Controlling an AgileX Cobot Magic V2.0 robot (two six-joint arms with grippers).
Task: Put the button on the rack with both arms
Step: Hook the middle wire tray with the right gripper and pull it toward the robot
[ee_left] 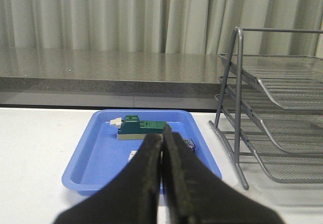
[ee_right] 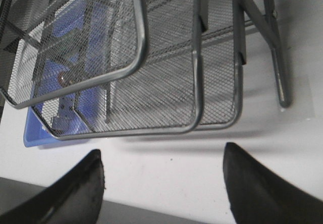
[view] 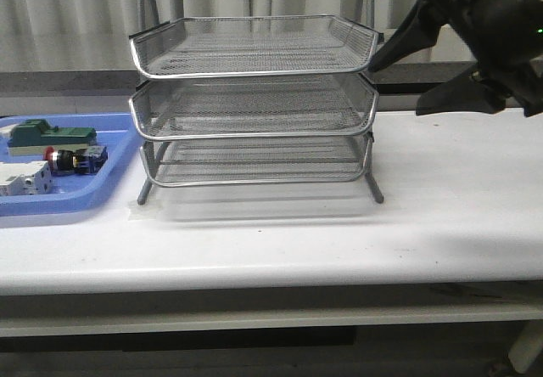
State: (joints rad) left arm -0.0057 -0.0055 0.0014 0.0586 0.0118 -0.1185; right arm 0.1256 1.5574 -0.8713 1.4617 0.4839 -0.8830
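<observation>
The button (view: 71, 158), red-headed with a black body, lies on its side in the blue tray (view: 93, 192) left of the rack (view: 254, 97). The rack stands mid-table, three mesh tiers with nothing on them. My left gripper (ee_left: 162, 139) is shut and holds nothing. It points level toward the tray, well short of its near edge, hiding all but a sliver of the button (ee_left: 190, 144). That arm does not show in the front view. My right gripper (view: 394, 88) hangs open, one fingertip touching or just short of the top tier's right corner. Its fingertips (ee_right: 94, 164) frame bare table below the rack (ee_right: 194, 82).
A green block (view: 47, 134) and a white block (view: 21, 177) share the blue tray (ee_left: 81, 168) with the button. The rack's legs (view: 375, 192) rest on the white table. The table's front edge runs close below the rack. A grey ledge and curtains lie behind.
</observation>
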